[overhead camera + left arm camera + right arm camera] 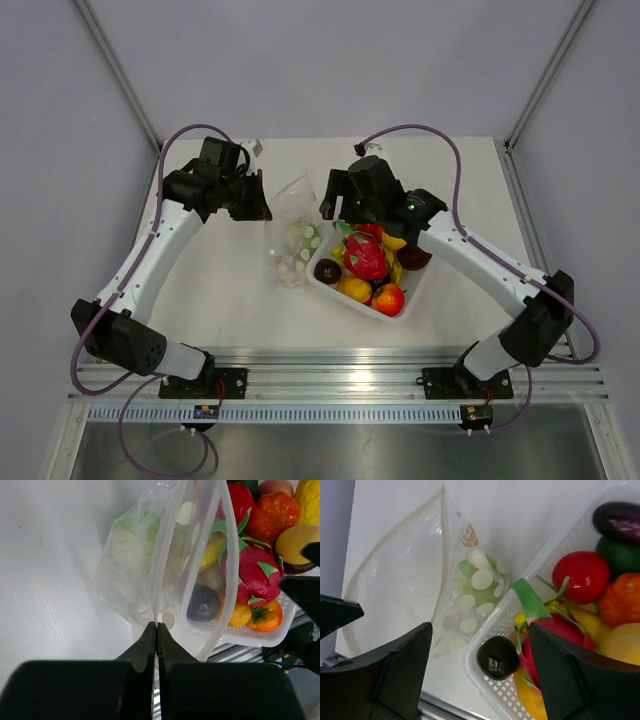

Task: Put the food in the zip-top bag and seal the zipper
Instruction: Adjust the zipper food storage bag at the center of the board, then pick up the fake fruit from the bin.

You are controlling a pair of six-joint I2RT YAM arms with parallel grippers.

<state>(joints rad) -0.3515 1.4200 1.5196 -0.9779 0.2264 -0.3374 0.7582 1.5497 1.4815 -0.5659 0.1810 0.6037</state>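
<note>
The see-through zip-top bag [293,232] lies left of the white tray, its mouth held open. A pale green item [477,582] sits inside it. My left gripper [262,212] is shut on the bag's mouth edge [156,625], where the zipper strip [165,555] runs. My right gripper [335,210] is open and empty, hovering by the tray's far-left corner, well behind a dark purple fruit [497,657]. The tray holds the pink dragon fruit [365,255] plus red, orange and yellow pieces.
The white perforated tray [345,298] stands at centre right, touching the bag's side; it also shows in the right wrist view [560,540]. An aluminium rail [340,372] runs along the table's near edge.
</note>
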